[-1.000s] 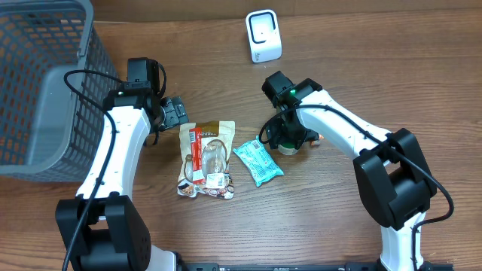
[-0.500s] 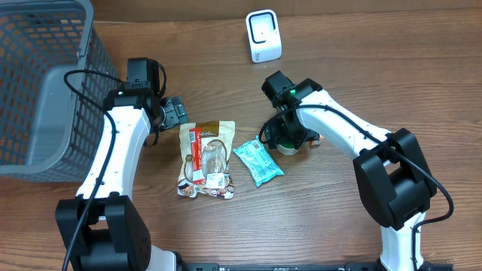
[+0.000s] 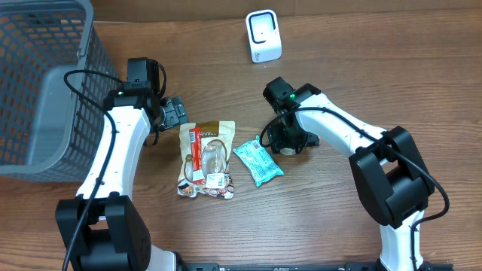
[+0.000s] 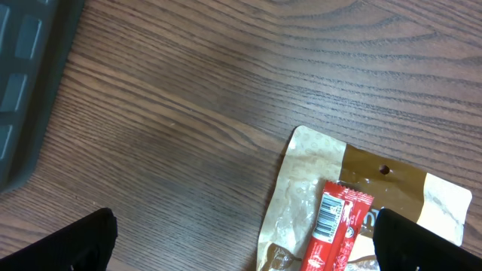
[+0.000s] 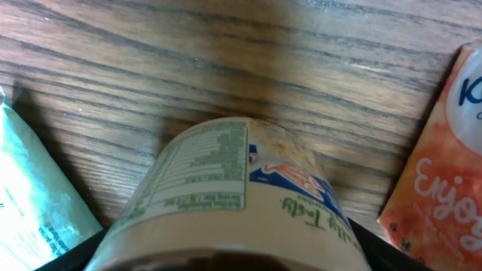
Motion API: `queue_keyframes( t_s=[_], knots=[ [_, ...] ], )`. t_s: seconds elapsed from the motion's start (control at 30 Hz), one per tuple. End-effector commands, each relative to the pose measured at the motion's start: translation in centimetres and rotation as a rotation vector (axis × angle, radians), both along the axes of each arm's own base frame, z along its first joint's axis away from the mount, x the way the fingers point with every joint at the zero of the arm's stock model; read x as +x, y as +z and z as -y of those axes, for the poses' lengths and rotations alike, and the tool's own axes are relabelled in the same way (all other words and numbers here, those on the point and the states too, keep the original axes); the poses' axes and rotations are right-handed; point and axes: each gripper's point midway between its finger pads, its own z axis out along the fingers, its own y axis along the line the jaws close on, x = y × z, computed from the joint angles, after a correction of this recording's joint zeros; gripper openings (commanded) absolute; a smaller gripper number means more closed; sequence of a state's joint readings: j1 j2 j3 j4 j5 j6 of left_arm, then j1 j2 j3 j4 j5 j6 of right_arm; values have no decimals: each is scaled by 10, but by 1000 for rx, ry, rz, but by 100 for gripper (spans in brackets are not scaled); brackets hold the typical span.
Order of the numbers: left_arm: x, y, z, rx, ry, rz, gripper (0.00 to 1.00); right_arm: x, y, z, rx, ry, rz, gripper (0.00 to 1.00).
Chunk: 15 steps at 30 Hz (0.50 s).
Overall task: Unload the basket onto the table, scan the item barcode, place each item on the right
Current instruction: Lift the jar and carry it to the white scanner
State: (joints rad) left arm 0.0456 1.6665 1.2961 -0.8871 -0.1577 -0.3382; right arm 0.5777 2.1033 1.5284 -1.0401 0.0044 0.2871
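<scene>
a: what moved?
b: right fingers [image 5: 71,260] slid further over the labelled tub [image 5: 226,188] on the counter [image 3: 376,45], straddling it; cannot tell if they grip. left fingers [image 4: 68,241] spread wide, empty.
a: meaning?
b: lift seems near; the scanner [image 3: 263,36] sits well apart.

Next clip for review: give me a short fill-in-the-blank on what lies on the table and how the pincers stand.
1. The left pincer hovers ___, with nothing between its fingers.
2. In the overhead view the teal packet lies to the ___ of the snack bag.
3. The right pincer is down over a tub; in its wrist view the sachet right of the tub is coloured ___.
4. The barcode scanner is coloured ___.

Missing words: open; right; orange; white.
</scene>
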Motion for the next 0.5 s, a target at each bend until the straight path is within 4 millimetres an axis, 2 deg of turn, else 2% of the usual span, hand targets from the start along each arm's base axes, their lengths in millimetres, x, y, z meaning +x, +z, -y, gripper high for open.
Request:
queue_keyframes(
  t_s=[0.0,0.17,0.3,0.4,0.47],
  knots=[
    [5,8,2,0,3,27,100,-2,-3,-1,-5,9,-1,77],
    [5,8,2,0,3,27,100,-1,-3,-1,-2,9,1,75],
    [5,8,2,0,3,27,100,2,2,-3,3,1,6,60],
    [5,8,2,0,3,27,100,8,17,-8,15,1,26,56],
    [5,8,2,0,3,27,100,14,34,-12,30,1,49,54]
  ],
)
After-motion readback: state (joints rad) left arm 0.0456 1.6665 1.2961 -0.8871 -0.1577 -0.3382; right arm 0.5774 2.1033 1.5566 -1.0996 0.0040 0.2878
